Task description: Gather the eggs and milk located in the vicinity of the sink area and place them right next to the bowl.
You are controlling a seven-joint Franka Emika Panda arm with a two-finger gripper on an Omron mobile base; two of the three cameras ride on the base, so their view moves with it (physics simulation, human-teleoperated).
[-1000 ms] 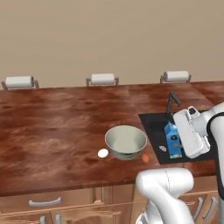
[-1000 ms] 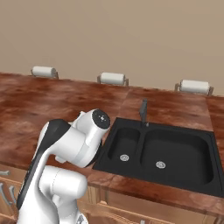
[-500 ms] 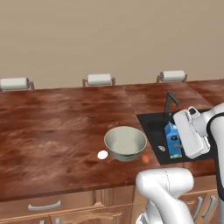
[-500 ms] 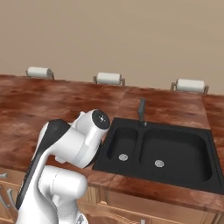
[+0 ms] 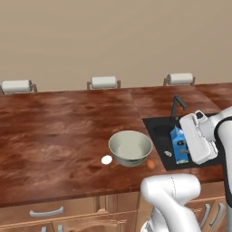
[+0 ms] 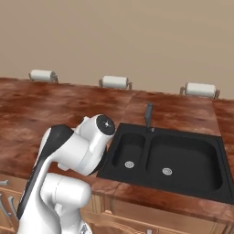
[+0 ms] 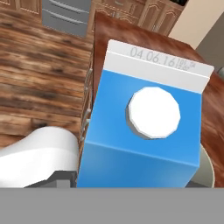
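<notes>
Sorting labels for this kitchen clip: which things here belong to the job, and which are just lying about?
Part of the job:
milk carton
orange-brown egg
bowl
sink

Just lying about:
white egg
paper towel rolls

White egg (image 5: 106, 159) on the wooden counter (image 5: 54, 131); three paper-towel rolls (image 5: 103, 82) along the beige wall (image 5: 113, 36).

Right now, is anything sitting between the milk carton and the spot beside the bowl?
Nothing visible blocks it. The milk carton is by the sink, right of the bowl. Only the small orange-brown egg lies near the bowl's right side, toward the front edge.
</notes>
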